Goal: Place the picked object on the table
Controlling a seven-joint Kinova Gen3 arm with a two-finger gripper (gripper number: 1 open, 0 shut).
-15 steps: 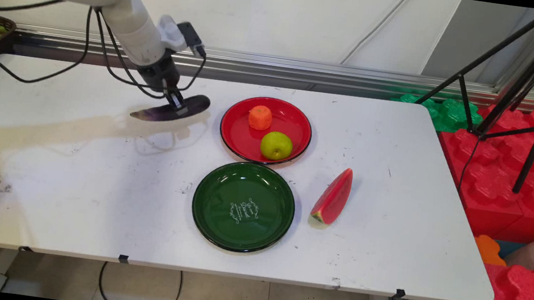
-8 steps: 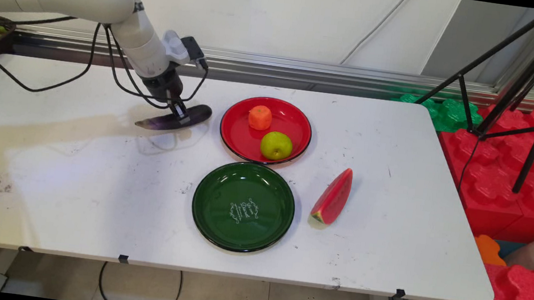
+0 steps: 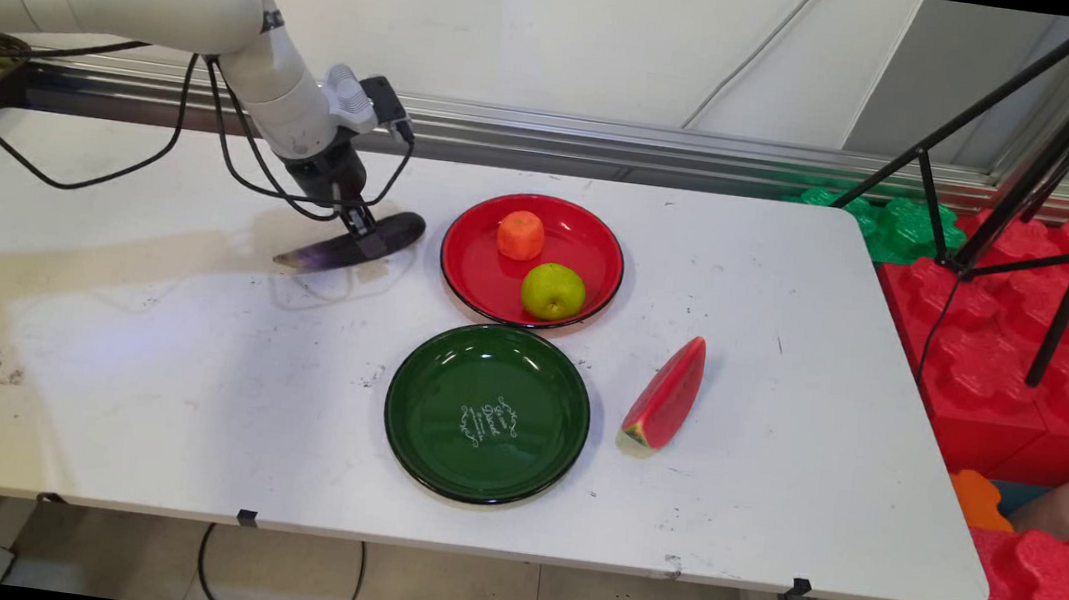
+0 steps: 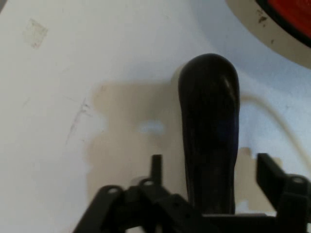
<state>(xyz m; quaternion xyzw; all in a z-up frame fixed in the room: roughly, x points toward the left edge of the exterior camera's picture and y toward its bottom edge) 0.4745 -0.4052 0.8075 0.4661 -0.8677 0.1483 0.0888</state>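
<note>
End effector (image 3: 363,232) pinches the dark eggplant (image 3: 350,242) just above the table (image 3: 796,300) — tilted, it could slip free — red plate (image 3: 533,260) close beside

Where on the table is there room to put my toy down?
The near left of the table, left of the green plate, is bare. So is the far right, past the watermelon slice. It is crowded around the red plate, the eggplant and the gripper.
</note>
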